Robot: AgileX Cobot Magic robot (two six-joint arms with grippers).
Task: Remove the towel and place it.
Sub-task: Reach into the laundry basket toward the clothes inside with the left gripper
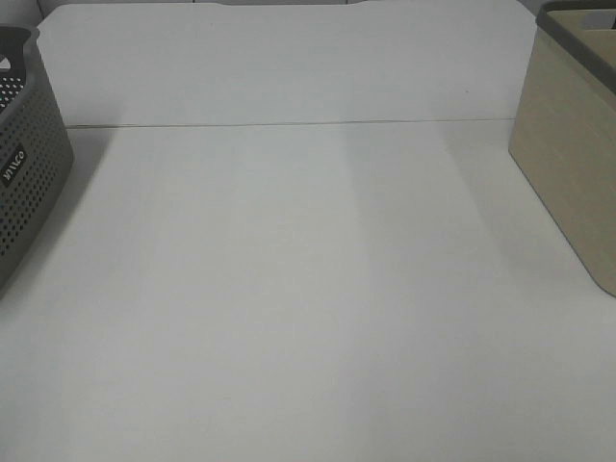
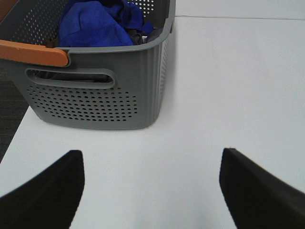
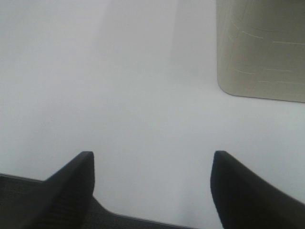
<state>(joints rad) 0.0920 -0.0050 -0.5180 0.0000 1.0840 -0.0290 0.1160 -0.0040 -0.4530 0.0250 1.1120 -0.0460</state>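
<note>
The royal-blue towel (image 2: 97, 24) lies bunched inside the grey perforated basket (image 2: 95, 95), seen in the left wrist view. The same basket (image 1: 24, 183) stands at the left edge of the high view, where the towel is hidden. My left gripper (image 2: 151, 179) is open and empty, a short way in front of the basket's handle end, above the white table. My right gripper (image 3: 152, 181) is open and empty near the table's front edge, apart from the beige basket (image 3: 262, 47). Neither gripper shows in the high view.
The beige basket (image 1: 573, 144) stands at the right edge of the white table (image 1: 308, 289). An orange handle (image 2: 33, 52) lies along the grey basket's rim. Some dark cloth lies beside the towel in the basket. A seam crosses the table at the back.
</note>
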